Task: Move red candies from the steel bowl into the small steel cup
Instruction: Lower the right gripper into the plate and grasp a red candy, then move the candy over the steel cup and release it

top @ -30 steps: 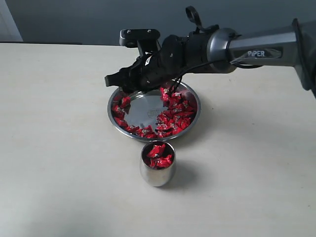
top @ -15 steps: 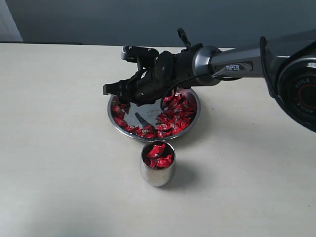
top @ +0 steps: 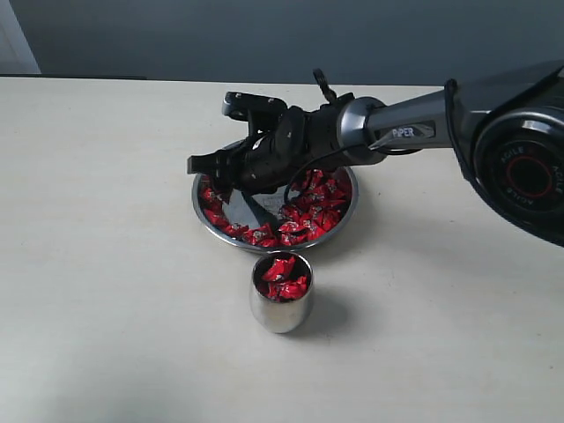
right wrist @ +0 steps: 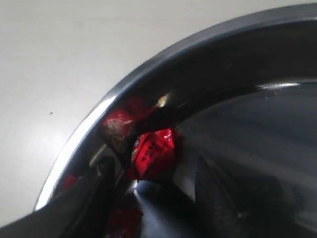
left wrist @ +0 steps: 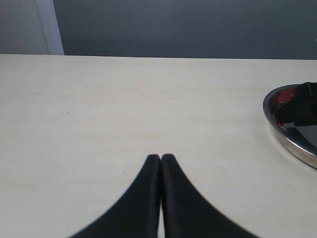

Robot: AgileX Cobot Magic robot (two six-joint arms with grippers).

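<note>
Candies waiting in a steel bowl, open gripper lowered over one at the rim

Candies first: we judge the red candies [top: 310, 210] to be very light, with crinkly foil wrappers that look slippery. They should slide easily on the polished metal. The firm middle of a candy seems the best place to pinch, not the loose wrapper ends. A piece lying against the bowl's sloped wall should be less likely to skate away.

The right gripper [top: 216, 183] hangs low over the left side of the steel bowl [top: 349, 210], its jaws spread apart and holding nothing. In the right wrist view, one red candy [right wrist: 153, 153] lies against the inner wall, just ahead of the gap between the two fingers. The left gripper [left wrist: 161, 159] rests over bare table [left wrist: 99, 109] well away from the bowl, its fingers pressed together and empty.

Counting, we find one bowl and one small steel cup [top: 280, 315], which stands just in front of the bowl. The bowl's candies overlap in a ring and are too crowded for an exact count; we see a couple of dozen at least. The cup shows about three or four candies [top: 282, 278] at its mouth, and any below them are hidden.
</note>
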